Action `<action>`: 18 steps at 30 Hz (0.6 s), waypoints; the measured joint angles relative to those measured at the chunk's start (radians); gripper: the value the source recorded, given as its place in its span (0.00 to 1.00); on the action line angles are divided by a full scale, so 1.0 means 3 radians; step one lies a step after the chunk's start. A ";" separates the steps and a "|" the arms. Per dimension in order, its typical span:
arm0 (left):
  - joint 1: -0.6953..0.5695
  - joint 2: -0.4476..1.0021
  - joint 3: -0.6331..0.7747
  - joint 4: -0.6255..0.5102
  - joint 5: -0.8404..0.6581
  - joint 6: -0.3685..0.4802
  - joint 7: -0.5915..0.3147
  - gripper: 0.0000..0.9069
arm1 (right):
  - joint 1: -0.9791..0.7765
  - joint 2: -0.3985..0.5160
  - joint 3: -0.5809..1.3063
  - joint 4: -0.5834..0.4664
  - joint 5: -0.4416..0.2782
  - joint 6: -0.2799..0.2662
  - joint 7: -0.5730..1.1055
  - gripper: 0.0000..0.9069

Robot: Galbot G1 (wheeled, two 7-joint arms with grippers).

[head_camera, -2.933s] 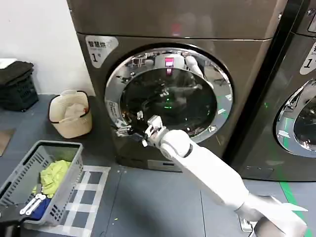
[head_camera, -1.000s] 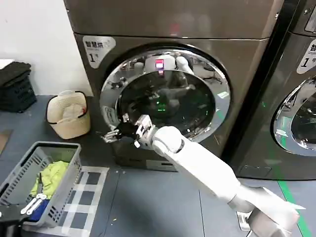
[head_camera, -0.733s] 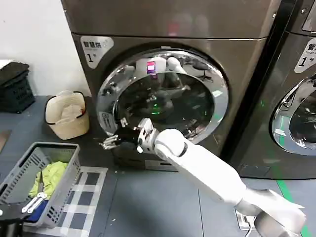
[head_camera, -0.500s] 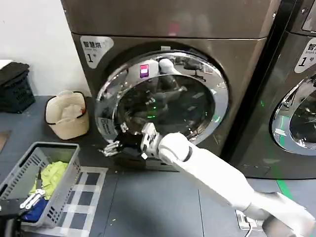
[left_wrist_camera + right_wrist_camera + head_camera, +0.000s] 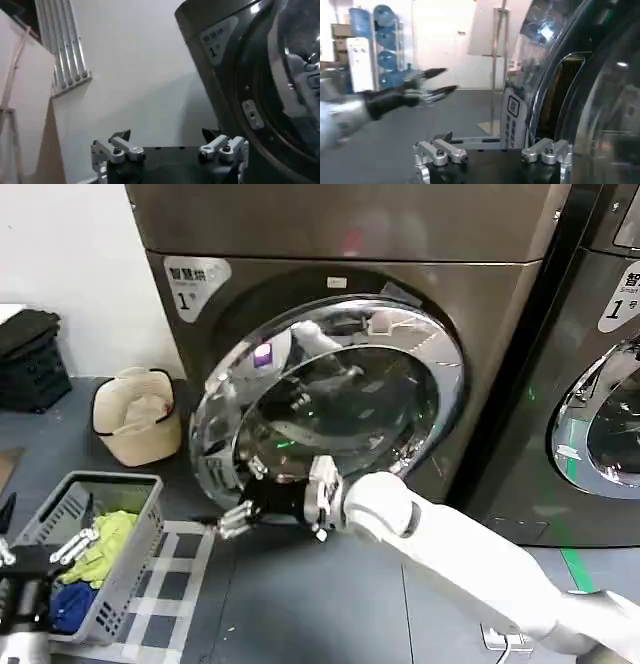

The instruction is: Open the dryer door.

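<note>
The dryer door (image 5: 330, 409) is a large round porthole with a wide, mirror-bright chrome rim around dark glass. It is set in the front of a brushed grey-brown metal machine, and its left edge stands a little out from the machine's face. In the right wrist view the chrome rim (image 5: 530, 90) shows a white label and a dark slot at its edge.

The right gripper (image 5: 232, 520) is just below and to the near left of the door's lower left rim, at the end of a smooth white arm that reaches in from the lower right. Its fingers (image 5: 440, 152) are apart with the door's edge between them.

The left gripper (image 5: 45, 552) moves low at the near left, over a grey slatted basket (image 5: 130, 534) of yellow and blue cloth, its fingers (image 5: 117, 150) also spread.

A checked mat (image 5: 190, 569) lies on the dark grey floor. A cream bucket (image 5: 135, 419) stands by the white wall. A neighbouring machine (image 5: 600, 384) stands to the right.
</note>
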 joint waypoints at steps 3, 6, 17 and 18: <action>-0.0121 0.0079 0.0043 0.0052 0.0003 0.0031 0.0005 1.00 | -0.0059 -0.0116 0.0032 0.0120 0.0000 0.0028 -0.0089 1.00; -0.0215 0.0152 0.0089 0.0111 0.0001 0.0035 0.0048 1.00 | -0.0112 -0.0206 0.0061 0.0208 -0.0005 0.0050 -0.0177 1.00; -0.0486 0.0480 0.0358 0.0322 0.0171 0.0004 0.0154 1.00 | -0.0315 -0.0574 0.0183 0.0474 -0.0016 0.0200 -0.0509 1.00; -0.0513 0.0512 0.0397 0.0342 0.0184 0.0005 0.0159 1.00 | -0.0335 -0.0609 0.0193 0.0493 -0.0016 0.0209 -0.0531 1.00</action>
